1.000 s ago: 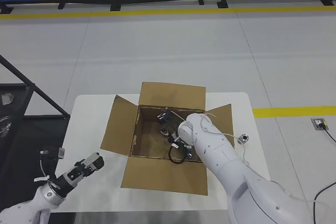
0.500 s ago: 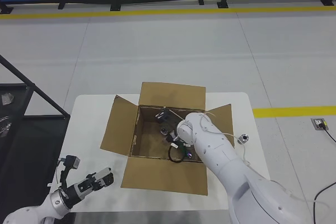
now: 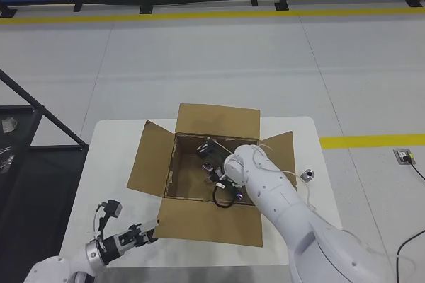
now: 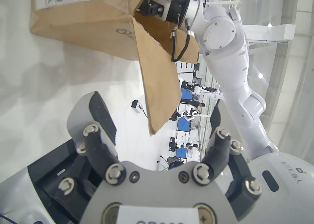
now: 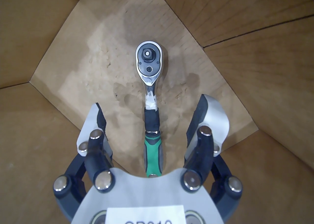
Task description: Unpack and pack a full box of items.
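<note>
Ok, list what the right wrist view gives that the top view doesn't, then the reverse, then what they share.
Right wrist view: a ratchet wrench, chrome head and green handle, lying flat on the floor of the cardboard box, in line between the open fingers of the right gripper.
Top view: the white table, the box's four flaps spread outward, the left gripper near the front flap's corner, and a small round item on the table beside the flap on the robot's right.
Shared: the brown inside of the box, where the right arm's end sits.

White table [image 3: 113, 163], cardboard box [image 3: 218, 119], small metal piece [image 3: 309, 174]
</note>
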Robot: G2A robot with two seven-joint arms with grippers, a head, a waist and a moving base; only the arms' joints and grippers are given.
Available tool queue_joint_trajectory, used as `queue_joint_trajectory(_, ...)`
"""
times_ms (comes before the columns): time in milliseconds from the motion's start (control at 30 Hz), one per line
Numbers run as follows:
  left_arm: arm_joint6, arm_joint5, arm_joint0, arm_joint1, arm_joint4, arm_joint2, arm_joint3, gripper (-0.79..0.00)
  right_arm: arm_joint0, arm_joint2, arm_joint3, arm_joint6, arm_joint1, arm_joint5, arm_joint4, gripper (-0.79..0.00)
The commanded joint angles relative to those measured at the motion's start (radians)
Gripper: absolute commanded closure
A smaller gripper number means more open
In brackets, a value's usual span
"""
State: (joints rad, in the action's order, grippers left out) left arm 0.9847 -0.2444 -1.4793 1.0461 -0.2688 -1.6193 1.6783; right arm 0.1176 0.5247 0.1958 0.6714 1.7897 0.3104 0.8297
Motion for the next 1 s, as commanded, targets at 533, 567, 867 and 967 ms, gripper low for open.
queue_joint_trajectory(533,0.055,-0.076,-0.017,-0.006,-0.049,0.043,-0.020,0.000,0.011,0.021,0.008,0.028,-0.007,0.014,0.012,-0.720)
queue_joint_trajectory(567,0.056,-0.079,-0.021,-0.007,-0.050,0.041,-0.019,0.000,0.011,0.021,0.010,0.032,-0.007,0.016,0.014,-0.720)
queue_joint_trajectory(867,0.067,-0.115,-0.065,-0.014,-0.064,0.020,0.004,0.000,0.011,0.027,0.020,0.077,-0.003,0.040,0.021,-0.517)
queue_joint_trajectory(967,0.070,-0.119,-0.074,-0.016,-0.066,0.014,0.002,0.000,0.012,0.026,0.024,0.102,0.000,0.046,0.023,-0.400)
